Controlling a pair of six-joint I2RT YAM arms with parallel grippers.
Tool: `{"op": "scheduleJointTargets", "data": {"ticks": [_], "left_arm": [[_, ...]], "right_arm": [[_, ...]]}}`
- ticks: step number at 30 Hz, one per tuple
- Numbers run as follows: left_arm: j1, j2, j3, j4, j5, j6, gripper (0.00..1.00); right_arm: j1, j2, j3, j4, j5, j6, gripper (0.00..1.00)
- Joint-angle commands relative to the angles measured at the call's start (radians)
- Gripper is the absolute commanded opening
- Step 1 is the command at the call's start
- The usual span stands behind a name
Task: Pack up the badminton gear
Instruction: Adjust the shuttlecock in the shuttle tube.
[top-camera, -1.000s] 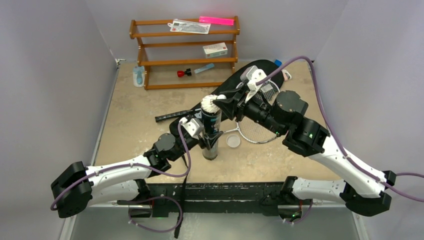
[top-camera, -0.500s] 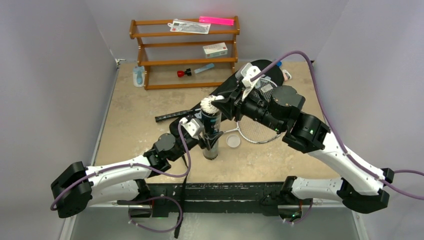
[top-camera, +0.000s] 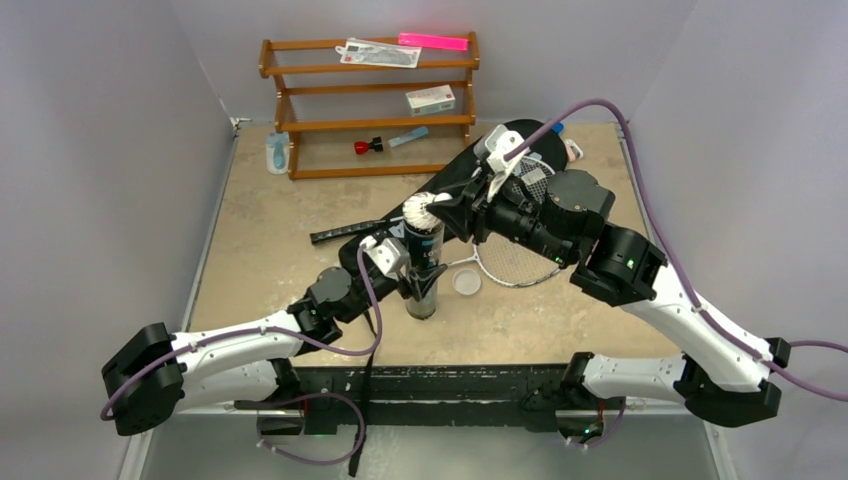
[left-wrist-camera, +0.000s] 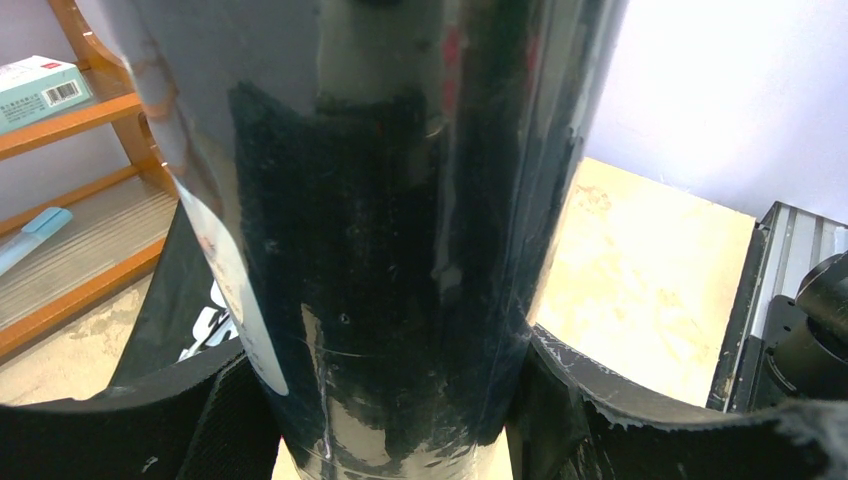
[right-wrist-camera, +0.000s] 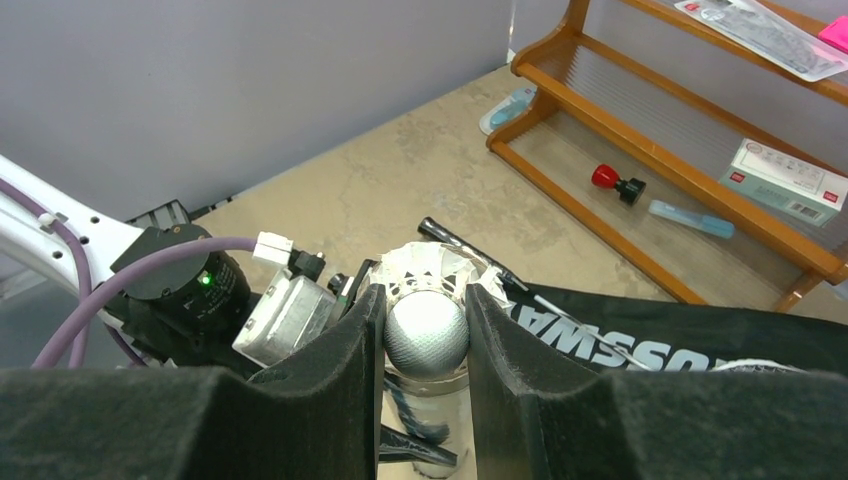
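Note:
The dark tube (top-camera: 423, 275) stands upright near the table's middle, with my left gripper (top-camera: 418, 272) shut on its lower part. In the left wrist view the tube (left-wrist-camera: 380, 200) fills the space between the pads, at my left gripper (left-wrist-camera: 395, 400). My right gripper (top-camera: 443, 208) is shut on a white feather shuttlecock (top-camera: 424, 207) at the tube's open top. In the right wrist view the pads of my right gripper (right-wrist-camera: 426, 318) pinch the grey cork of this shuttlecock (right-wrist-camera: 426, 340), feathers pointing down into the tube (right-wrist-camera: 440, 405). Behind lies the black bag (top-camera: 470, 180) with a silver racket (top-camera: 515, 262) on it.
A small round clear cap (top-camera: 466, 282) lies on the table right of the tube. The brown wooden rack (top-camera: 370, 122) stands at the back with a white box (top-camera: 430, 99), a pink strip (top-camera: 433, 41) and a red-capped item (top-camera: 362, 146). A pale bottle (top-camera: 277, 152) stands beside it.
My right arm has shifted slightly, keeping the shuttlecock at the tube's mouth. The left arm and tube have not moved.

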Motion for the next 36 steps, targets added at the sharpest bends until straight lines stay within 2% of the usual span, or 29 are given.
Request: {"op": "scheduleJointTargets", "data": {"ticks": [1,5,15,22,32,36], "left_arm": [[-0.001,0.003,0.023,-0.058,-0.022,-0.017,0.56],[-0.001,0.005,0.024,-0.061,-0.016,-0.02,0.67],[0.0,-0.029,0.067,-0.14,-0.017,-0.035,0.82],[0.0,-0.116,0.124,-0.263,-0.008,-0.05,0.86],[0.0,-0.245,0.283,-0.562,0.068,-0.083,0.89],[0.0,-0.303,0.345,-0.639,0.089,-0.035,0.9]], "right_arm": [[0.001,-0.018,0.04,-0.028,-0.016,0.024,0.0],[0.0,0.0,0.063,-0.057,-0.01,0.024,0.0],[0.0,0.021,0.092,-0.081,0.001,0.025,0.0],[0.001,0.016,0.088,-0.082,0.01,0.02,0.0],[0.002,0.015,0.086,-0.084,0.013,0.012,0.0],[0.001,0.01,0.082,-0.081,0.007,0.014,0.0]]}}
